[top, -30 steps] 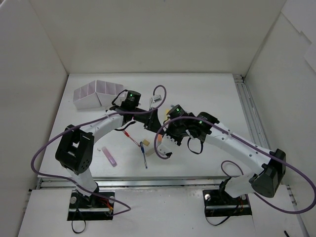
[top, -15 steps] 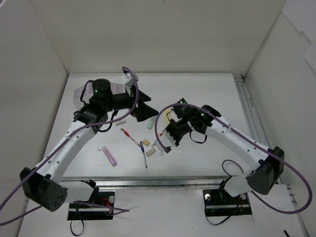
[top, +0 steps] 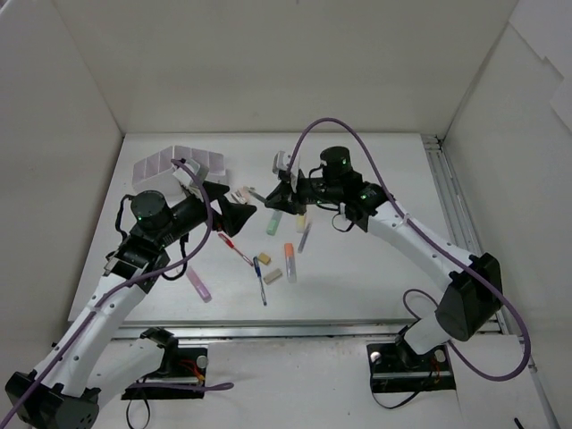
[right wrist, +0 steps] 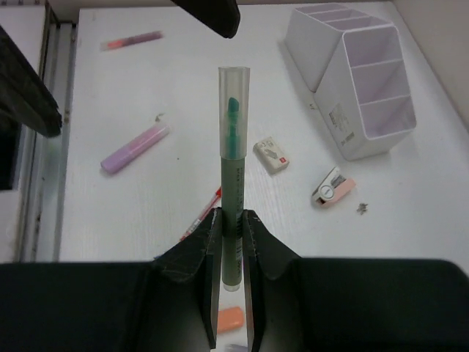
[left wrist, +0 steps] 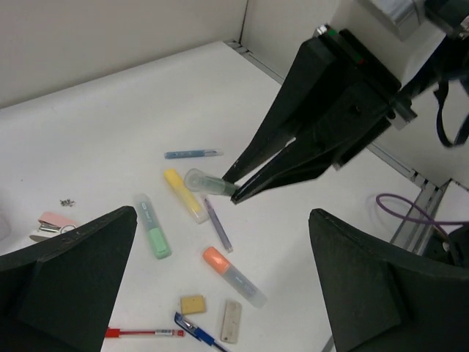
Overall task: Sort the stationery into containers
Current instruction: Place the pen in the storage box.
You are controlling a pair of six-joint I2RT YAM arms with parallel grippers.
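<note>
My right gripper [right wrist: 233, 220] is shut on a grey-green marker [right wrist: 234, 169] with a clear cap, holding it above the table. The left wrist view shows the same marker [left wrist: 204, 181] sticking out of the right gripper [left wrist: 234, 192]. My left gripper [left wrist: 223, 213] is open and empty, facing the right one over loose stationery: a yellow marker [left wrist: 185, 195], a green marker [left wrist: 152, 225], an orange marker [left wrist: 233, 276], a grey pen [left wrist: 218, 225], tan erasers [left wrist: 193, 303], a red pen [left wrist: 143, 332] and a pink stapler [left wrist: 53, 224]. The white-lilac organizer [top: 179, 164] stands at the back left.
A purple marker [top: 199, 282] lies at the front left, and a blue pen [top: 260, 279] lies near the front middle. A white labelled eraser [right wrist: 271, 154] rests between the organizer and my grippers. White walls enclose the table, with a rail [top: 451, 206] along the right edge.
The left gripper opened and drew back to the left. The right gripper rose from the table's middle and swung toward the back left, carrying the marker.
</note>
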